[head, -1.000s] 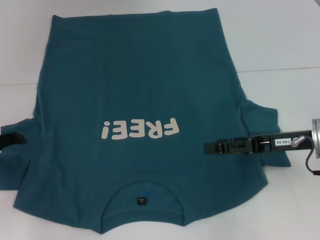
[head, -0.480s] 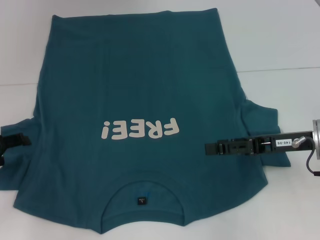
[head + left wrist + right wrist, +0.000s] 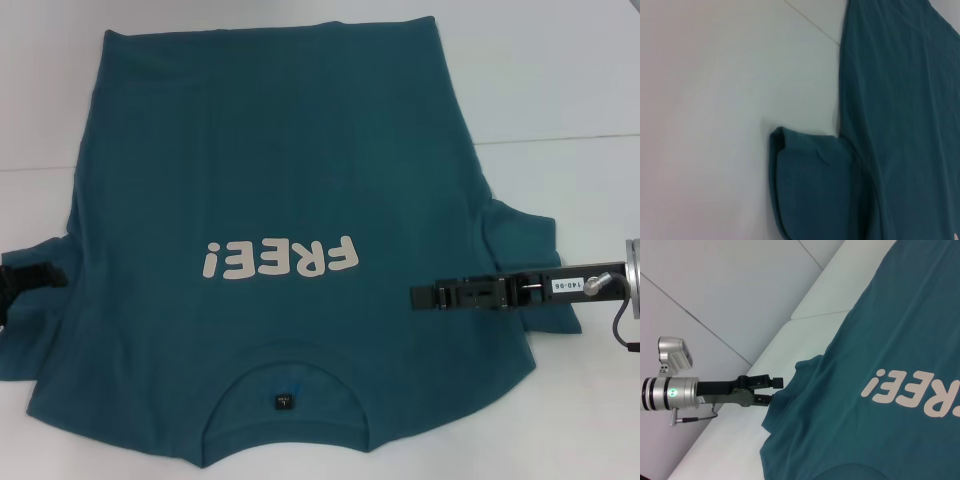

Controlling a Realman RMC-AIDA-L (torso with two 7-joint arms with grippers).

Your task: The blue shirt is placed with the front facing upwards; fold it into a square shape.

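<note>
The blue shirt (image 3: pixel 280 170) lies flat on the white table (image 3: pixel 560 80), front up, with the collar (image 3: pixel 285 375) nearest me and the white "FREE!" print (image 3: pixel 280 260) across the chest. My left gripper (image 3: pixel 55 275) is at the outer edge of the left sleeve (image 3: pixel 25 330). The right wrist view shows that left gripper (image 3: pixel 774 391) open, its fingers at the sleeve's edge. My right gripper (image 3: pixel 414 297) reaches in over the right shoulder, past the right sleeve (image 3: pixel 530 250); it is seen edge-on. The left wrist view shows the folded-over sleeve (image 3: pixel 810 185) beside the shirt body (image 3: pixel 900 100).
A seam in the table top (image 3: pixel 560 140) runs off to the right behind the shirt. Bare white surface (image 3: pixel 705 125) lies to the left of the left sleeve and to the right of the right arm (image 3: pixel 600 285).
My left gripper has crept rightward toward the left sleeve. The right gripper and the shirt have stayed put.
</note>
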